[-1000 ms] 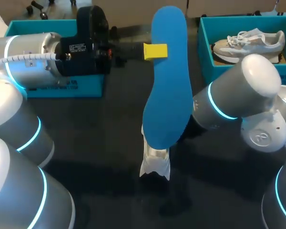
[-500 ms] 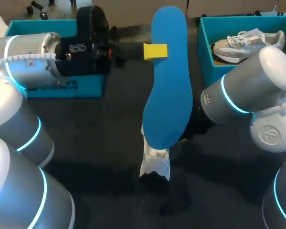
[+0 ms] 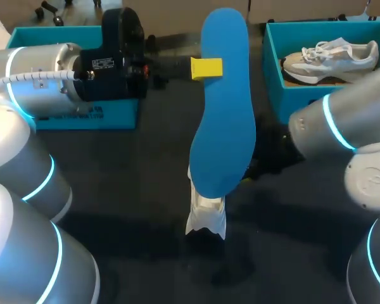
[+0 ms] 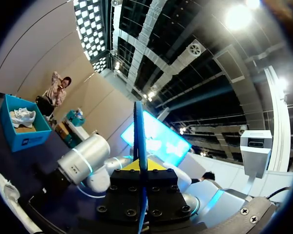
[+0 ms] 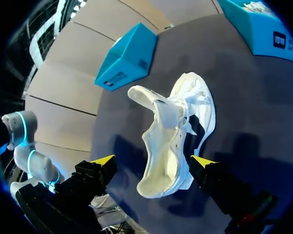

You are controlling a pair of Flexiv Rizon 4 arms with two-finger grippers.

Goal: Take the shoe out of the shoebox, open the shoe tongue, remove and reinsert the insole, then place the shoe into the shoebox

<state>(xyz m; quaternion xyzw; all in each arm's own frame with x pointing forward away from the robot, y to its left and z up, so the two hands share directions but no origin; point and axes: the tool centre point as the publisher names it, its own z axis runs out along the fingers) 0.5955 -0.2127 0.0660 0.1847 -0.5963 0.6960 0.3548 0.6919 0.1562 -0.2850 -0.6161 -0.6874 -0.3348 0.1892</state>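
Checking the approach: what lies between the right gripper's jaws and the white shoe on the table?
Nothing. In the right wrist view the white shoe lies ahead of the open right gripper, unobstructed.

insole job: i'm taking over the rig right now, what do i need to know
Grippers: the left gripper is shut on the blue insole, held up above the table. The right gripper is open, with the white shoe ahead between its spread fingers, not gripped.
Things: the white shoe lies on the table under the insole, tongue pulled open. A second shoe sits in the shoebox.
Done: shoe out, tongue open, insole removed.
Left: reinsert the insole, put the shoe back in the shoebox.
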